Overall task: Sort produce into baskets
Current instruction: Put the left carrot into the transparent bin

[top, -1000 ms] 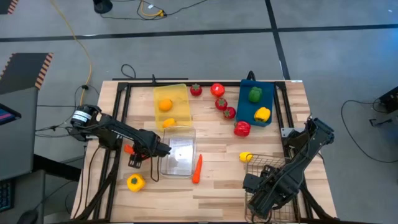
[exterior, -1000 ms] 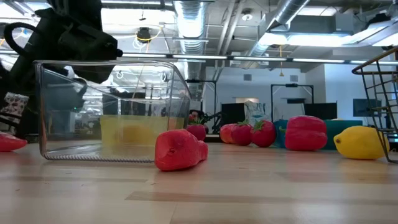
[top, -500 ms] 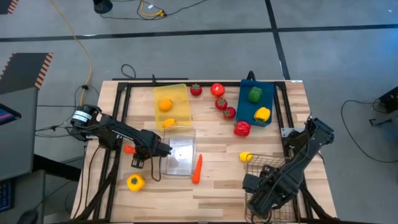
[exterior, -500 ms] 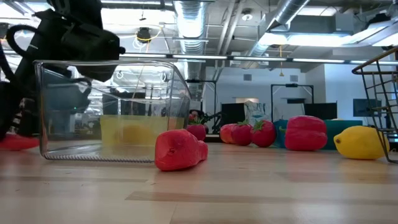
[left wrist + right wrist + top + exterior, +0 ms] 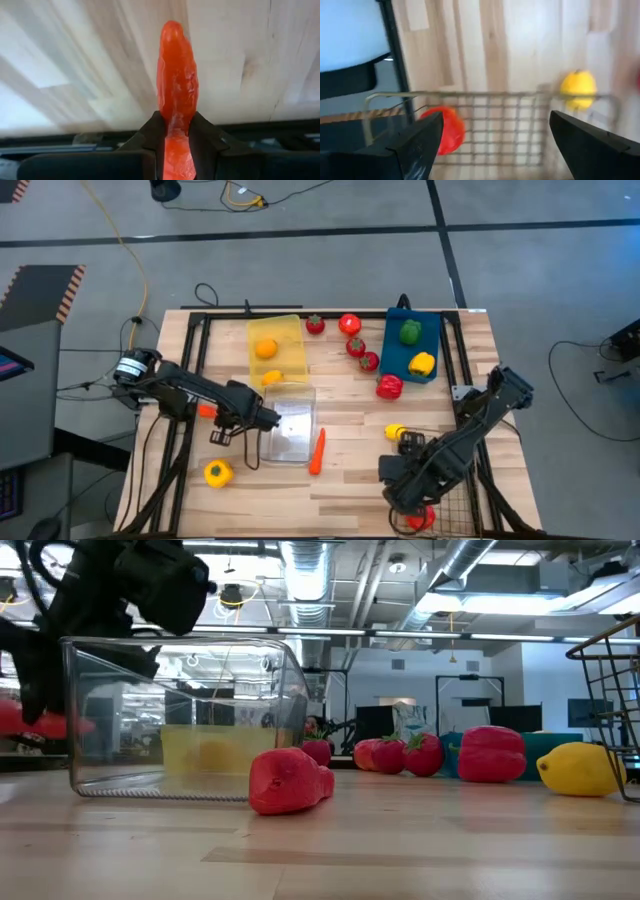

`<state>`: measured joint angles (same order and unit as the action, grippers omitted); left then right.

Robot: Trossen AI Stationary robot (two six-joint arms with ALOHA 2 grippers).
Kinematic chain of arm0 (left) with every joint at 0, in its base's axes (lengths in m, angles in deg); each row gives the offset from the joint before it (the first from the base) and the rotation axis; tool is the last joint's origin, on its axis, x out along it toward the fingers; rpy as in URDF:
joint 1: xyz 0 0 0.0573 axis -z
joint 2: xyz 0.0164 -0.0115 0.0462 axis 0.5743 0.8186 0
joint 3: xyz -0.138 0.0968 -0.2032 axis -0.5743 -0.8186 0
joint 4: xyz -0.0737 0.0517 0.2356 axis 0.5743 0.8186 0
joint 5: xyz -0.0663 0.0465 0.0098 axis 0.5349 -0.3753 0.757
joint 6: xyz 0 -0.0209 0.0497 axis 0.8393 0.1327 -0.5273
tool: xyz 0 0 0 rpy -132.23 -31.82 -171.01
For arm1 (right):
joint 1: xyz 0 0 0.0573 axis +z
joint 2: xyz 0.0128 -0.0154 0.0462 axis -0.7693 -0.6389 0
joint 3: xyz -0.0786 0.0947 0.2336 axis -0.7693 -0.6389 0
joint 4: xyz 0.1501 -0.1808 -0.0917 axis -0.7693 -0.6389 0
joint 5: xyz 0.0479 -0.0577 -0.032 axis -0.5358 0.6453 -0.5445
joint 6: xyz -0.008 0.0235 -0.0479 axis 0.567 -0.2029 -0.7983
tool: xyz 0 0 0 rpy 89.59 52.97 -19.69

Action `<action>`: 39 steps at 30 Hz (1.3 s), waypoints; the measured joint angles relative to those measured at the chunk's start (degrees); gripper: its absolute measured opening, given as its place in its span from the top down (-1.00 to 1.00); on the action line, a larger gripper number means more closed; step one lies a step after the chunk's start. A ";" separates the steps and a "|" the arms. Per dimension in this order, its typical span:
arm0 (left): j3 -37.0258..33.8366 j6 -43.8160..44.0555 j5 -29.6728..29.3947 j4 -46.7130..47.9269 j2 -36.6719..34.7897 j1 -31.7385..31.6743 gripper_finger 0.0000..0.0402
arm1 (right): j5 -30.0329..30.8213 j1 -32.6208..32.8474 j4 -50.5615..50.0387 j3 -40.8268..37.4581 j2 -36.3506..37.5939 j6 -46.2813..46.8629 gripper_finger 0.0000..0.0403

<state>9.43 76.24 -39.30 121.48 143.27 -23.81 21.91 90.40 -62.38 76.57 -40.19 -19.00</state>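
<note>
Left gripper has just clamped and lifted a carrot near the table's left edge; right gripper, jaws wide, empty

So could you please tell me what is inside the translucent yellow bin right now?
In the yellow bin the high view shows an orange and a second orange-yellow piece at its near edge, partly covered by the clear bin, so its kind is unclear.

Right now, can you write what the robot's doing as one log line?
left gripper: shut on carrot, beside clear bin | right gripper: open, over wire basket
</note>
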 joint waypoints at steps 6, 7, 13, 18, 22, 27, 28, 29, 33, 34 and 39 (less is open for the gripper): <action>5.44 -0.14 -2.56 8.65 -0.02 0.00 0.71 | 5.44 -3.09 0.00 0.00 0.00 -10.27 -0.95; 6.50 -0.14 -3.36 10.43 -0.02 0.00 0.71 | 6.00 -3.68 0.00 0.00 0.00 -11.82 -0.95; 13.12 -1.12 -5.58 10.79 -1.74 -0.02 0.71 | 6.97 -7.71 1.34 0.00 0.00 -19.37 -0.95; 20.07 -0.74 -11.05 9.54 -2.15 -0.04 0.71 | 6.89 -10.86 3.52 0.00 0.00 -24.02 -0.95; 24.71 -0.28 -13.73 4.57 -2.14 -0.04 0.71 | 6.79 -13.11 5.66 0.00 0.00 -24.84 -0.95; 25.81 -0.04 -13.09 -7.86 -2.03 -0.09 0.67 | 6.63 -15.79 9.57 0.00 0.00 -24.97 -0.95; 25.81 -0.60 -12.31 -9.85 -1.99 -0.09 0.65 | 6.60 -16.13 10.38 0.00 0.00 -25.67 -0.95; 25.81 -1.37 -11.72 -11.58 -1.95 -0.09 0.64 | 6.60 -16.46 11.11 0.00 0.00 -26.71 -0.95; 25.79 -3.48 -11.04 -17.11 -1.95 -0.09 0.58 | 6.58 -17.47 14.97 0.00 0.00 -30.51 -0.95; 25.79 -3.73 -11.06 -17.87 -1.95 -0.09 0.57 | 6.56 -17.54 15.96 0.00 0.00 -30.78 -0.95; 25.79 -3.80 -11.06 -19.29 -1.95 -0.50 0.46 | 6.56 -18.59 19.57 0.00 0.00 -30.91 -0.95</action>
<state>35.22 72.44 -50.36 102.19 141.33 -24.31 28.47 71.81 -42.81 76.57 -40.19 -49.91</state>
